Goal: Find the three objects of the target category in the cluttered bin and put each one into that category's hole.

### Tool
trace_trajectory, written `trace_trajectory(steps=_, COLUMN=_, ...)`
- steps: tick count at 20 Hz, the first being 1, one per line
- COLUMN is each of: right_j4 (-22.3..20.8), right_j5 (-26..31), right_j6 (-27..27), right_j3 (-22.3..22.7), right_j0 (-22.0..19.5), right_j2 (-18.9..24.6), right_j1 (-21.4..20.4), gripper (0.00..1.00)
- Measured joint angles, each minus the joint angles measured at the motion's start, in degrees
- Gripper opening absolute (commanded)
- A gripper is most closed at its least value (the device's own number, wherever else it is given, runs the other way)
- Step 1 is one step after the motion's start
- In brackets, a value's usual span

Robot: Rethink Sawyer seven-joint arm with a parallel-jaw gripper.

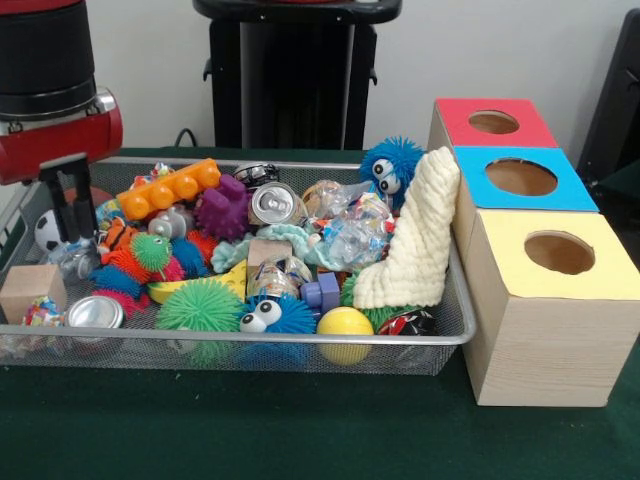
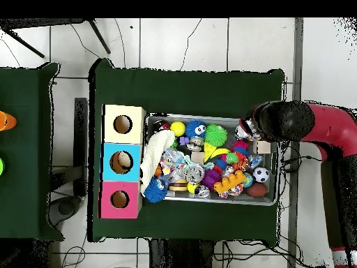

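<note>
Bin (image 1: 455,330) of silver wire mesh sits on the green table (image 1: 250,430), crammed with clutter: orange toy brick (image 1: 168,189), purple spiky toy (image 1: 222,208), drink can (image 1: 276,203), yellow ball (image 1: 344,322), cream knitted cloth (image 1: 415,235) draped over its end. Just beside that end stand three wooden boxes with holes, red-topped (image 1: 495,122), blue-topped (image 1: 520,178), yellow-topped (image 1: 555,252). My gripper (image 1: 68,232) hangs over the bin's opposite end, fingers (image 1: 78,205) slightly apart, clamped on nothing.
</note>
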Motion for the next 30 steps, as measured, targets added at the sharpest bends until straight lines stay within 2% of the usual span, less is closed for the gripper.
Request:
trace_trajectory(steps=4, right_j4=-0.5, right_j5=1.2, right_j6=-1.4, right_j3=0.0, right_j0=0.0, right_j2=0.0, right_j1=0.5, gripper=0.00)
trace_trajectory(steps=5, right_j4=-0.7, right_j5=2.5, right_j6=-2.2, right_j3=-0.2, right_j0=0.0, right_j2=-0.2, right_j1=0.9, gripper=1.00)
trace_trajectory(steps=8, right_j4=-0.8, right_j5=3.0, right_j6=-2.3, right_j3=-0.3, right_j0=0.1, right_j2=-0.3, right_j1=1.0, gripper=1.00)
trace_trajectory(steps=12, right_j4=-2.2, right_j5=7.3, right_j6=-3.6, right_j3=-1.0, right_j0=0.3, right_j2=-0.7, right_j1=1.3, gripper=1.00)
trace_trajectory(steps=15, right_j4=-4.7, right_j5=12.9, right_j6=-6.2, right_j3=-1.2, right_j0=0.3, right_j2=-1.4, right_j1=1.3, gripper=1.00)
trace_trajectory(steps=19, right_j4=-7.2, right_j5=16.4, right_j6=-9.0, right_j3=-1.2, right_j0=0.3, right_j2=-2.1, right_j1=1.4, gripper=1.00)
trace_trajectory(steps=25, right_j4=-10.5, right_j5=17.2, right_j6=-12.3, right_j3=-1.2, right_j0=0.3, right_j2=-2.5, right_j1=1.9, gripper=1.00)
trace_trajectory(steps=30, right_j4=-10.9, right_j5=17.2, right_j6=-14.0, right_j3=-1.2, right_j0=0.3, right_j2=-2.5, right_j1=2.6, gripper=1.00)
